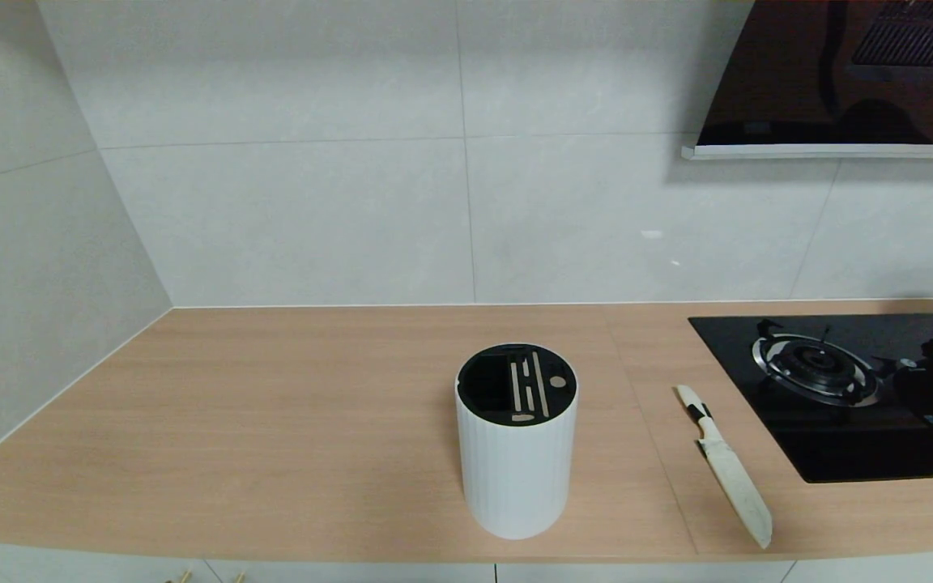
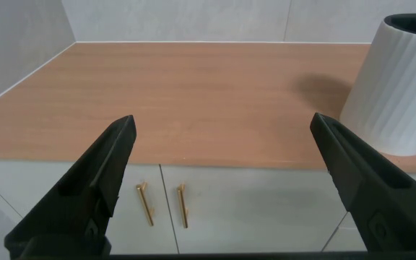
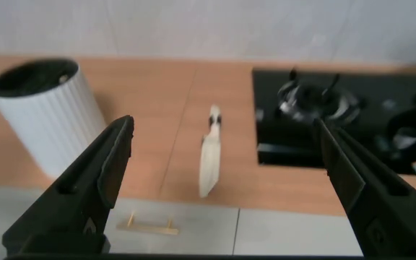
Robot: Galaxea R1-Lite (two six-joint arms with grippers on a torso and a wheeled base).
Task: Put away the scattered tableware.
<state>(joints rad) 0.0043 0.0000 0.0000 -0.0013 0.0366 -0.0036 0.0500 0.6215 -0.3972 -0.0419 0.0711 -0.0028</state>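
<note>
On the desk [image 1: 272,421], in the head view, 1 white ribbed holder [image 1: 517,461] is stood upright near the front edge, with its black slotted top facing up to take blades. 1 knife [image 1: 724,463] is laid flat well apart from it, between the holder and the stove [image 1: 831,421], blade toward the front edge. It is judged to be the 1 piece not yet put away.

From the left wrist view, the left gripper [image 2: 221,123] is held wide and empty off the desk's front edge. 2 gold cabinet handles [image 2: 165,204] are seen below that edge.

From the right wrist view, the right gripper [image 3: 222,126] is likewise spread wide with nothing held. It is faced toward the knife, presumably for the pick-up.
</note>
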